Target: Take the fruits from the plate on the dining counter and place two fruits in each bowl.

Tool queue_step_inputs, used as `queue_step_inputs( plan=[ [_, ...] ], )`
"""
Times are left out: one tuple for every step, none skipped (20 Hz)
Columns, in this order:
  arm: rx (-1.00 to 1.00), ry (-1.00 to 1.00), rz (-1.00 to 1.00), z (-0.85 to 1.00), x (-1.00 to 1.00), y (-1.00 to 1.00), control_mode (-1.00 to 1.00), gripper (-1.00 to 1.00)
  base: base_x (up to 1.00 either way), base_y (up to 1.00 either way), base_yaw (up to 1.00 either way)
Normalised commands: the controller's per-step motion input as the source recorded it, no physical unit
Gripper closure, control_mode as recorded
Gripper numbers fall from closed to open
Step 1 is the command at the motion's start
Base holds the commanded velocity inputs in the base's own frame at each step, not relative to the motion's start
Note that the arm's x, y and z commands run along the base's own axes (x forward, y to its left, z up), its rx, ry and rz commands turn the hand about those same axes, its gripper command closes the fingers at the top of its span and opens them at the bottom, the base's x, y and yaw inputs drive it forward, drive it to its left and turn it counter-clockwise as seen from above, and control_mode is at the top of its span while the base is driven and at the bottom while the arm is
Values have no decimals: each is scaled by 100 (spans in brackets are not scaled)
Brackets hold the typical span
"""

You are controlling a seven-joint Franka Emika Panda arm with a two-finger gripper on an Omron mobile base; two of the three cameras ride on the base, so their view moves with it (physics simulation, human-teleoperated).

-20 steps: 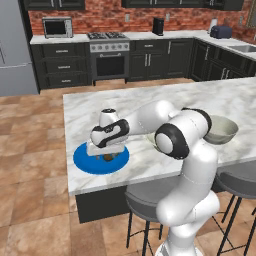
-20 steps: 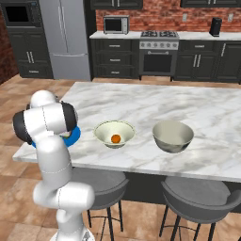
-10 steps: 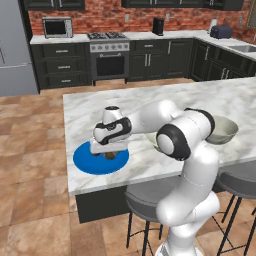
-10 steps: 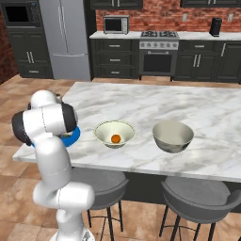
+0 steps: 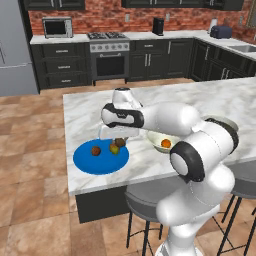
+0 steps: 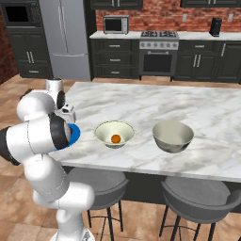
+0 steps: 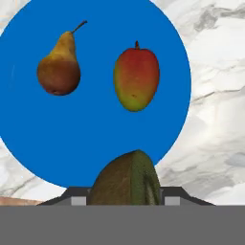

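I have the gripper (image 5: 119,142) hanging over the right part of the blue plate (image 5: 88,161) at the left end of the dining counter (image 5: 210,102); in the hand view its two dark fingers are clamped on either side of the brown-green kiwi (image 7: 125,179), which sits between them above the plate's near rim; in the left base view the kiwi (image 5: 120,142) shows dark under the hand, raised off the plate

On the plate I count two fruits left: the tan-brown pear (image 7: 59,68) with its stem pointing away from the hand, and the red-yellow-green mango (image 7: 136,79) just beside it, the two apart and not touching; in the left base view the pear (image 5: 95,150) lies near the plate's middle and the mango (image 5: 114,149) sits just under the gripper

The cream-white bowl (image 6: 114,133) stands just right of the plate and holds the orange (image 6: 115,138); in the left base view my own forearm crosses in front of that bowl (image 5: 162,140), hiding its far rim, though the orange (image 5: 166,143) still peeks out; the grey bowl (image 6: 172,136) stands beside the cream one, near but apart from it, and I see nothing inside it

In the right base view the arm's shoulder and elbow cover most of the plate (image 6: 74,135), leaving a blue sliver; two grey stools (image 6: 202,203) stand along the counter's near side; behind are the dark cabinets, a stove (image 6: 158,54), a microwave (image 6: 116,24) and a steel refrigerator (image 6: 66,36)
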Motion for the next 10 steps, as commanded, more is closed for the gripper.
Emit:
queue_step_inputs(
  plan=[
    [0, 0, 0, 68, -6, -99, -100, 100, 0, 0, 0],
    [0, 0, 0, 44, 0, -100, -100, 100, 0, 0, 0],
    [0, 0, 0, 32, 0, -100, -100, 100, 0, 0, 0],
    [0, 1, 0, 21, 0, -100, -100, 100, 0, 0, 0],
    [0, 2, 0, 14, 6, -100, -100, 100, 0, 0, 0],
    [0, 0, 0, 3, 1, -100, -100, 100, 0, 0, 0],
    [0, 0, 0, 0, 1, -100, -100, 100, 0, 0, 0],
    [0, 0, 0, 0, 4, -100, -100, 100, 0, 0, 0],
    [0, 0, 0, 0, 16, -100, -100, 100, 0, 0, 0],
    [0, 0, 0, 0, 36, -100, -100, 100, 0, 0, 0]
  ],
)
